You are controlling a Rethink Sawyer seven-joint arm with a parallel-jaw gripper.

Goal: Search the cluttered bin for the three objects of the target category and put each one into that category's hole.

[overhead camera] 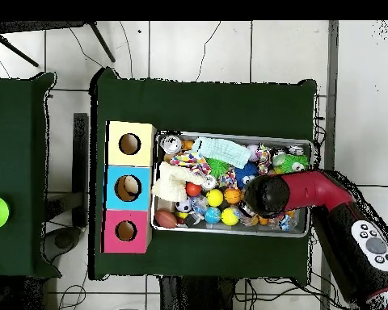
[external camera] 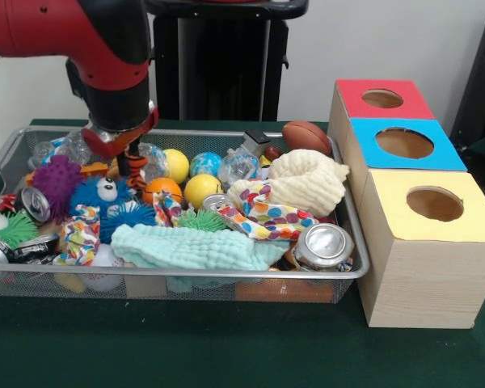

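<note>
The silver wire-mesh bin (external camera: 226, 276) is full of clutter; it also shows in the overhead view (overhead camera: 229, 136). My gripper (external camera: 126, 153) hangs over the bin's far left part and is shut on the tiger-striped orange and black toy (external camera: 136, 170), which dangles just above the clutter. In the overhead view the red arm's wrist (overhead camera: 267, 194) hides the gripper and the toy. The red-ringed hole (external camera: 382, 99) is on the farthest box at the right and shows in the overhead view (overhead camera: 126, 231). I cannot pick out the other two soft animals.
Around the gripper lie a blue fuzzy ball with googly eyes (external camera: 105, 194), a purple spiky ball (external camera: 56, 179), an orange toy basketball (external camera: 162, 188) and yellow balls (external camera: 202, 190). Cloths (external camera: 307, 182) and a can (external camera: 323, 245) lie to the right. The blue-ringed hole (external camera: 404, 143) adjoins the red one, and the yellow-ringed hole (external camera: 434, 204) the blue one.
</note>
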